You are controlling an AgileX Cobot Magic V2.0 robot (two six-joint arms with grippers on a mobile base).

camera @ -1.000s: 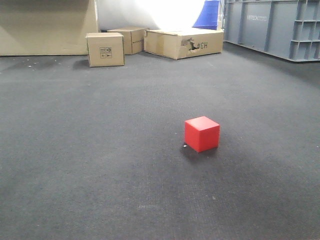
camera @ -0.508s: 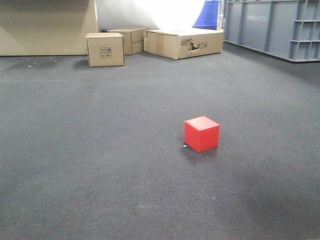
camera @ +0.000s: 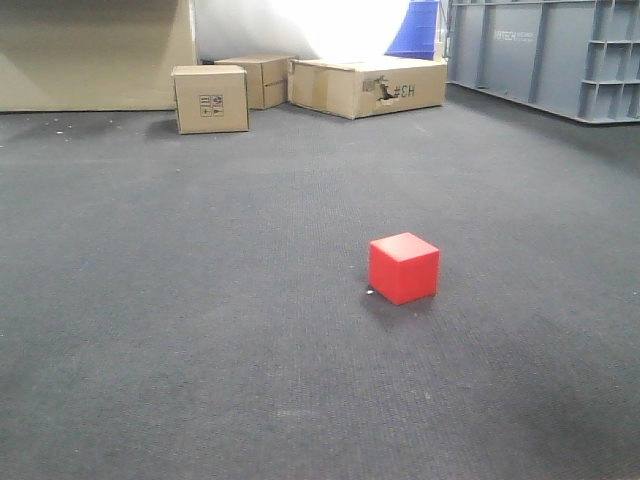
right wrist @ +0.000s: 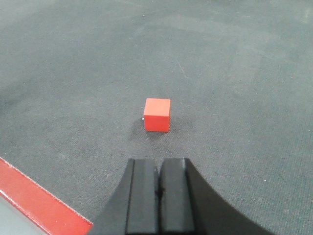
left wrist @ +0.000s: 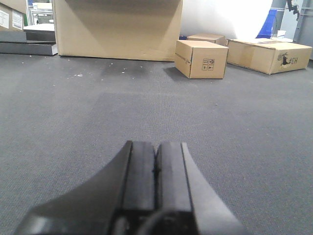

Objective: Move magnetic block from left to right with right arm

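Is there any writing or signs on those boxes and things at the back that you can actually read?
"#CH" on the long torn cardboard box, beside the tear.
Printed handling symbols on the small cardboard box; too small to read.
Raised lettering on the grey crate wall; too blurred to read.
The red cube carries no text.

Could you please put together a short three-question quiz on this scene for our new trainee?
1. True or false: the right hand is gripping the red magnetic block.
2. Multiple choice: in the front view, the cardboard boxes stand (A) touching the block, (B) far behind it on the carpet, (C) on top of it.
3. Fill in: the fingers of the left hand are pressed ____, with nothing between them.

Key
1. False: the block sits alone on the carpet, ahead of the hand's shut fingers.
2. B.
3. Together.
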